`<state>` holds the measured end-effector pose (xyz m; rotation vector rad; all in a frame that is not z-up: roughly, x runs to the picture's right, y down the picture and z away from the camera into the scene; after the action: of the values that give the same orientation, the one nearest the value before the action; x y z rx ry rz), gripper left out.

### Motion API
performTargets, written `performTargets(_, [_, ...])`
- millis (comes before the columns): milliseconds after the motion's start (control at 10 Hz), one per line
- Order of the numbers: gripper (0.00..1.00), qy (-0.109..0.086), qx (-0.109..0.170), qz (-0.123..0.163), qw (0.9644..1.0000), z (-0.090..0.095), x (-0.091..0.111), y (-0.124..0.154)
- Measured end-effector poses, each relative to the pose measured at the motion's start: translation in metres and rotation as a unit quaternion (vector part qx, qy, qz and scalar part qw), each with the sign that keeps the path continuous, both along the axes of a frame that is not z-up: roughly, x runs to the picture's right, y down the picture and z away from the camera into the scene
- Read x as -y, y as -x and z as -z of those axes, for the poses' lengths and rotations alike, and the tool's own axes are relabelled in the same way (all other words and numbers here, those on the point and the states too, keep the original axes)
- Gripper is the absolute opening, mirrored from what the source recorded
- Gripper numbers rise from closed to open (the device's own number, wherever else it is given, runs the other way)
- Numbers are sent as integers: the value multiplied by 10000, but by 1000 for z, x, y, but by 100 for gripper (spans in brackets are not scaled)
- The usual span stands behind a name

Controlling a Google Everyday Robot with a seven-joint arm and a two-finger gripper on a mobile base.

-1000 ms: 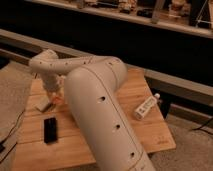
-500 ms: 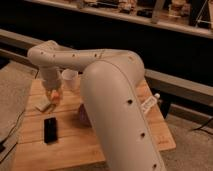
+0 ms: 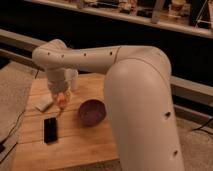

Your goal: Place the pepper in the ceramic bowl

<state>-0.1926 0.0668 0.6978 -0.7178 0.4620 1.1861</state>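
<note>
The small orange pepper (image 3: 62, 101) sits at the tip of my gripper (image 3: 61, 98), which points down over the left part of the wooden table (image 3: 75, 145). The gripper looks shut on the pepper and holds it well above the table top. The round purple ceramic bowl (image 3: 92, 111) stands on the table to the right of the gripper, about a hand's width away, with nothing inside it. My thick white arm (image 3: 135, 85) crosses the view from the right and hides the table's right side.
A pale cream rectangular block (image 3: 44, 104) lies just left of the gripper. A flat black rectangular object (image 3: 50, 129) lies nearer the front left. A white cup (image 3: 72, 80) stands behind the gripper. A dark counter with shelves runs along the back.
The arm has swung up and to the right. The gripper with the pepper has shifted right, away from the cream block and closer to the bowl, which now shows fully.
</note>
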Motion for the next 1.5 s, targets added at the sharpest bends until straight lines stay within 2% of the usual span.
performTargets(200, [0,-29,-235,88,9997,6,-7,-31])
performTargets(500, [0,-305,-918,-93,9953,-7,-4,-69])
performTargets(800, [0,-870,-1421,-319,9855,-25,4,-66])
performTargets(900, [0,-1061,-1613,-353,9805,-30,1,-66])
performTargets(1000, [0,-1172,-1723,-351,9774,-32,-4,-63])
performTargets(1200, [0,-1218,-1954,-286,9727,-31,-17,-65])
performTargets(1500, [0,-962,-2132,-118,9722,-16,-35,-77])
